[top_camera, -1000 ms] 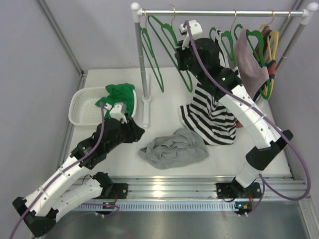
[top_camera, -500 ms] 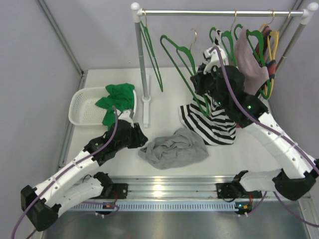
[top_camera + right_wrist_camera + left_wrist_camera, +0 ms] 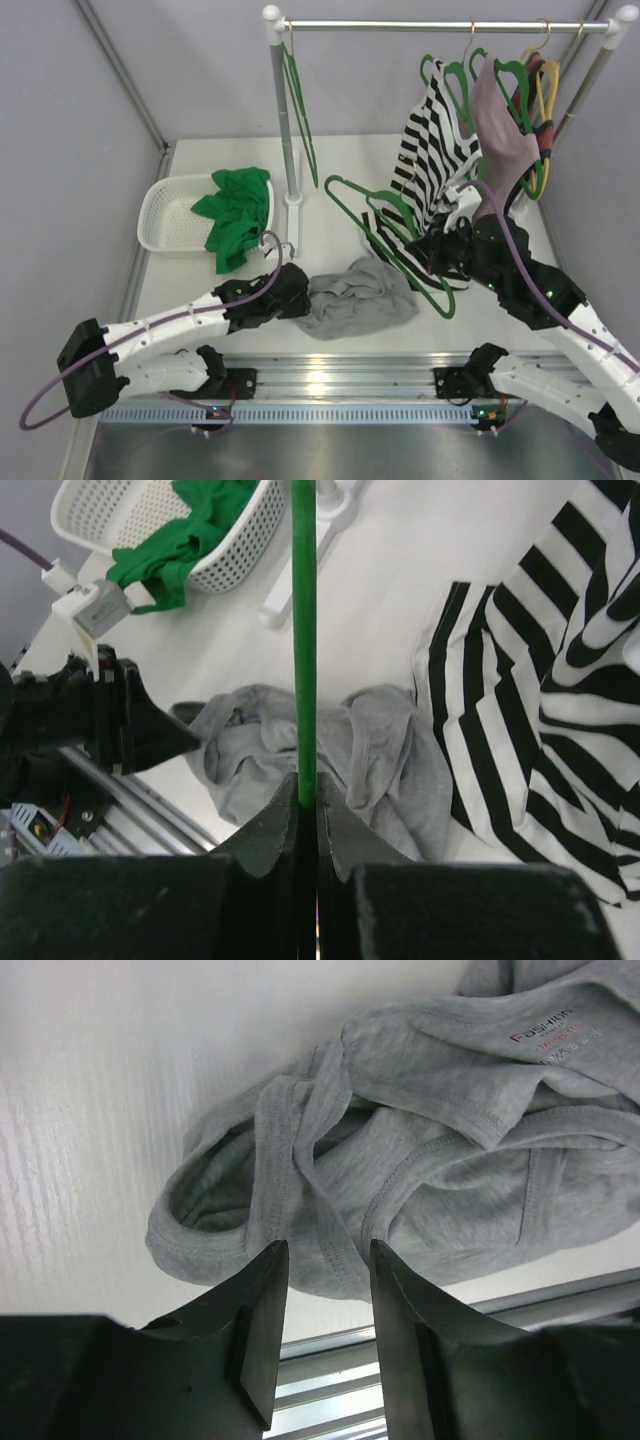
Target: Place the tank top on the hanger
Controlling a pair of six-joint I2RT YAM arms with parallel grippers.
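The light-grey tank top (image 3: 355,298) lies crumpled on the table near the front edge. My left gripper (image 3: 300,295) is open at its left edge. In the left wrist view the two fingertips (image 3: 275,1252) straddle a hem of the tank top (image 3: 420,1150). My right gripper (image 3: 440,255) is shut on a thin green hanger (image 3: 398,262) and holds it low, just right of and above the tank top. In the right wrist view the hanger's bar (image 3: 305,630) runs up from the closed gripper (image 3: 308,790), with the tank top (image 3: 370,750) below it.
A black-and-white striped top (image 3: 435,150) hangs from the rail (image 3: 440,25), beside a mauve garment (image 3: 500,130) and green and yellow hangers (image 3: 548,85). A white basket (image 3: 160,215) with a green garment (image 3: 235,205) stands at the left. The rail's post (image 3: 285,120) stands mid-table.
My right arm has taken the green hanger off the rail and brought it down towards the tank top. My left gripper has come down to the tank top's edge.
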